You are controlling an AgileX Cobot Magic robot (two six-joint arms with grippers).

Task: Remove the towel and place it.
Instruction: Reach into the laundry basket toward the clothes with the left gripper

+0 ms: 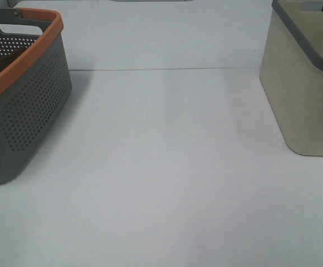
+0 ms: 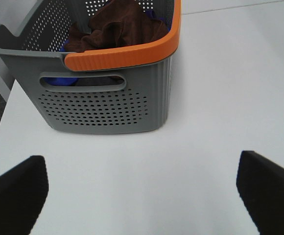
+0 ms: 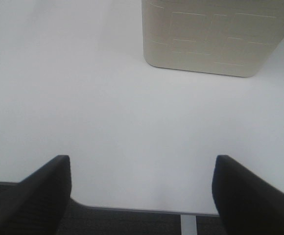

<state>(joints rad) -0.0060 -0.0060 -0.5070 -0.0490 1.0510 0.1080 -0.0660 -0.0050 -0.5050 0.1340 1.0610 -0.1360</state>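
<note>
The towel [image 2: 117, 27] lies bunched in the grey basket [image 2: 103, 105], straight ahead of the left gripper [image 2: 142, 193] and well apart from it, with the basket's near wall standing between them. It is a dark reddish-brown plush cloth, crumpled into soft folds that rise about level with the rim. Something blue [image 2: 61, 81] shows beneath it through the handle slot.

The left gripper hangs over the bare worktop [image 1: 167, 167], angled forward and down towards that basket, its two black fingers [image 2: 14, 196] spread wide with nothing between them. The right gripper [image 3: 144, 196] is likewise spread and empty. It sits over the worktop's near edge and faces the beige basket [image 3: 215, 39], which stands ahead of it and slightly to one side, nowhere near the towel.

The grey basket is hard plastic, its walls peppered with small round holes, ribbed near the top, and capped with a thick orange band along part of the rim. The beige one has smooth walls with faint raised line patterns, rounded corners and a grey rim. The worktop is plain white and matte.
</note>
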